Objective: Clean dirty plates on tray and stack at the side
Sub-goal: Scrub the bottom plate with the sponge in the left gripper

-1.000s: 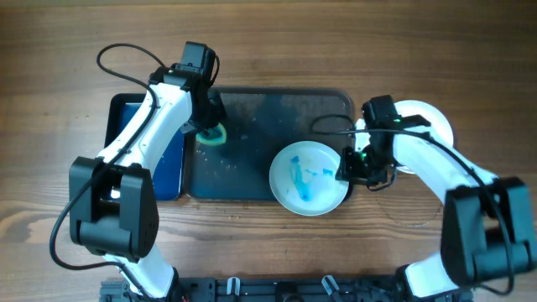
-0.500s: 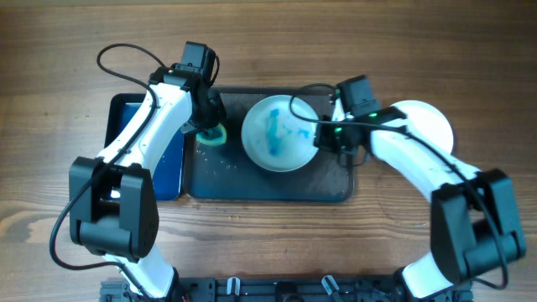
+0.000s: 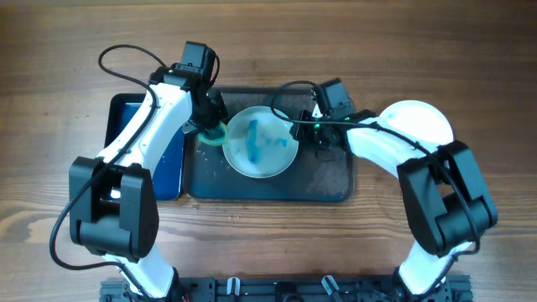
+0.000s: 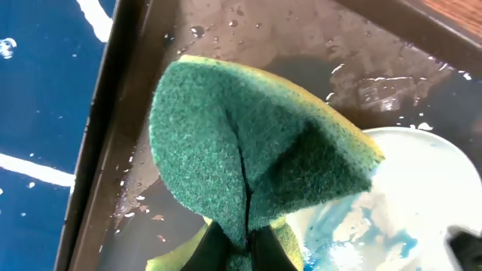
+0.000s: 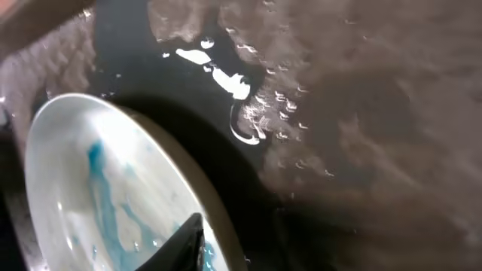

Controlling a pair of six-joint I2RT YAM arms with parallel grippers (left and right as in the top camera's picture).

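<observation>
A white plate [image 3: 261, 143] smeared with blue lies on the dark tray [image 3: 327, 180], left of the tray's middle. My right gripper [image 3: 307, 138] is shut on the plate's right rim; in the right wrist view one finger [image 5: 188, 239] lies on the plate [image 5: 83, 188]. My left gripper [image 3: 207, 117] is shut on a folded green and yellow sponge [image 3: 216, 135] at the plate's left edge. In the left wrist view the sponge [image 4: 248, 162] fills the middle and the plate [image 4: 410, 196] shows at lower right. A clean white plate [image 3: 424, 122] lies on the table at the right.
A blue tray [image 3: 168, 164] lies left of the dark tray, partly under my left arm. The dark tray's floor is wet with drops and streaks [image 5: 226, 79]. Bare wooden table [image 3: 268, 42] surrounds both trays.
My right gripper has carried the dirty plate from the tray's front right edge up and to the left, until it lies by the sponge. My left gripper has stayed in place.
</observation>
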